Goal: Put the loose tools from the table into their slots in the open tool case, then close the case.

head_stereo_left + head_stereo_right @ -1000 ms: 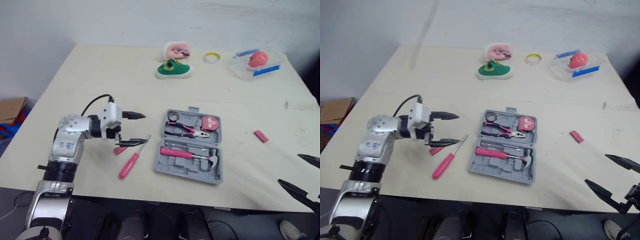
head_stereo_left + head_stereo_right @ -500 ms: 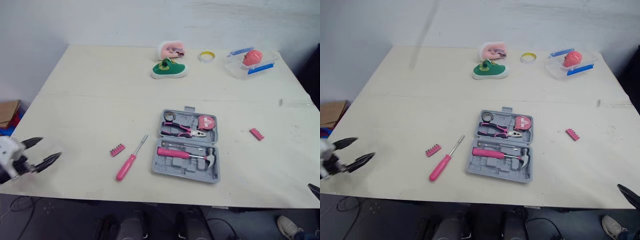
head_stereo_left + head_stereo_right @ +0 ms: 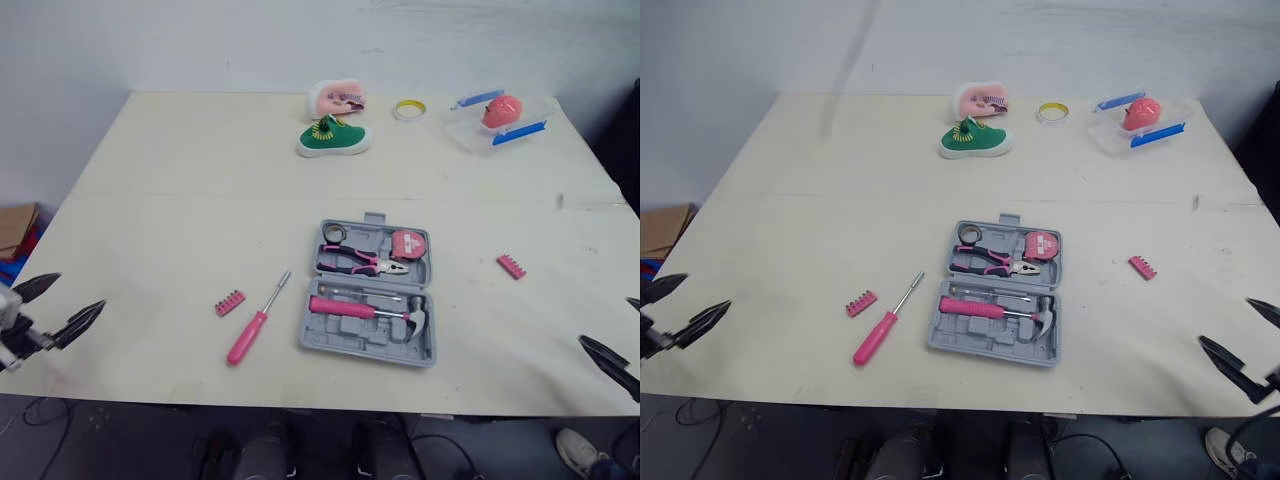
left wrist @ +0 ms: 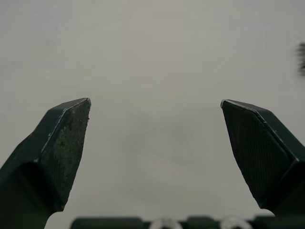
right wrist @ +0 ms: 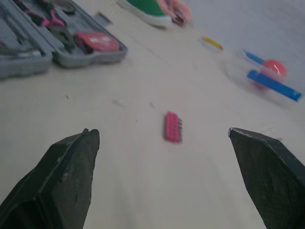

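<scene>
Left gripper [image 3: 62, 303] sits over the near-left part of the table [image 3: 200, 200], fingers spread wide and empty, arm cut off by the frame. Right gripper [image 3: 1245, 338] is at the near-right edge, also wide and empty, partly cut off.

We see the pink screwdriver [image 3: 255, 325] loose, left of the open tool case [image 3: 350, 338]. A pink bit strip [image 3: 230, 301] lies just left of its shaft.

The case holds a hammer [image 3: 365, 309], pliers [image 3: 362, 263] and tape measure [image 3: 412, 246]; we can't make out the smaller slots. A second bit strip [image 3: 511, 266] lies right of the case.

Far side: green shoe [image 3: 333, 137], tape roll [image 3: 408, 108], clear box [image 3: 465, 130] holding something red we can't identify.
</scene>
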